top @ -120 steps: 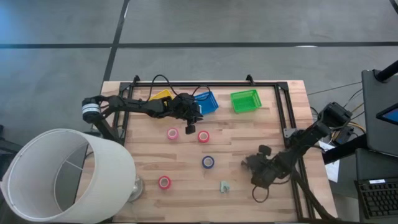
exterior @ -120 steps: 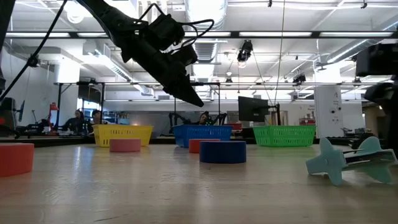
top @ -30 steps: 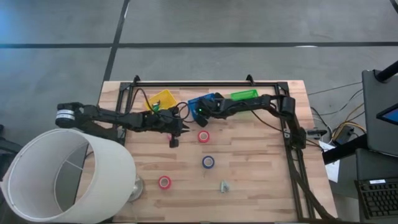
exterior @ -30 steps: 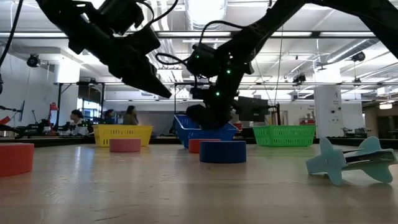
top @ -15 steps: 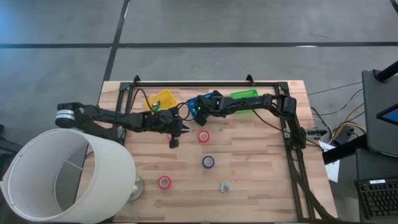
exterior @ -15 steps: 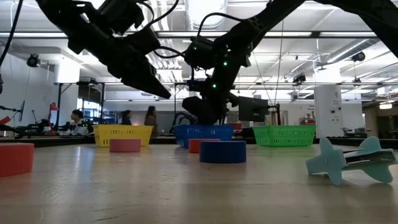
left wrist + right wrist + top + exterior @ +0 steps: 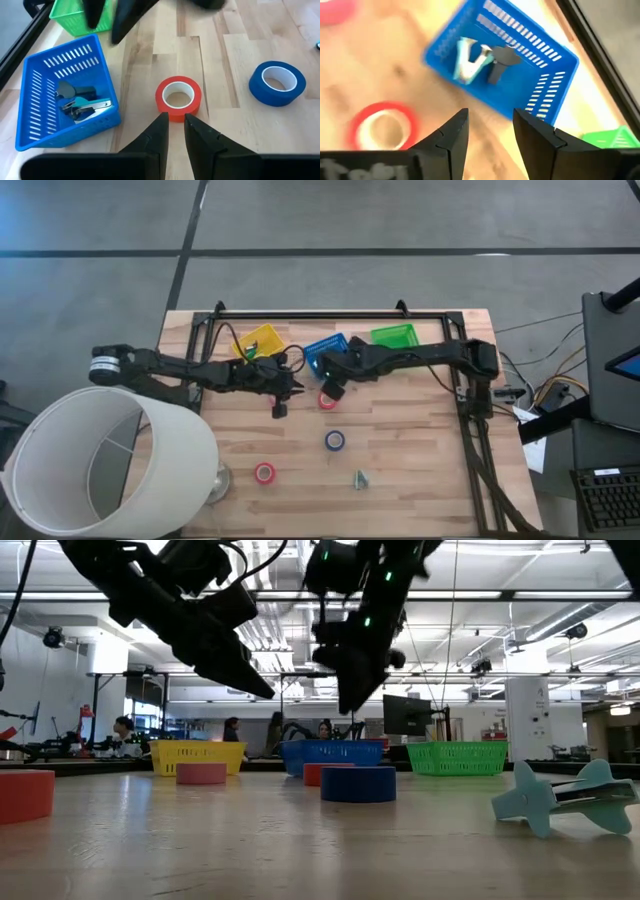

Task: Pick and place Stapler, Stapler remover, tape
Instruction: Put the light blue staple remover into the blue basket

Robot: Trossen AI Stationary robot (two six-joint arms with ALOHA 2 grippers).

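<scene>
The pale wooden slatted table point(image 7: 420, 460) carries a yellow plastic basket point(image 7: 258, 340), a blue slotted plastic basket point(image 7: 322, 350) and a green plastic basket point(image 7: 393, 337) along its 12 o'clock edge. The blue basket holds a metal stapler remover point(image 7: 82, 106). The left gripper point(image 7: 281, 392) hovers left of centre, jaws narrow and empty. The right gripper point(image 7: 330, 385) hangs just at the blue basket's 6 o'clock, jaws spread and empty. Directly below it lies a red tape roll point(image 7: 326, 400); a blue tape roll point(image 7: 335, 440) sits at its 6 o'clock, another red roll point(image 7: 264, 473) towards 7 o'clock.

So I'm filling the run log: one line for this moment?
left gripper: near-closed over red tape | right gripper: open, empty, by blue basket | basket: staple remover
</scene>
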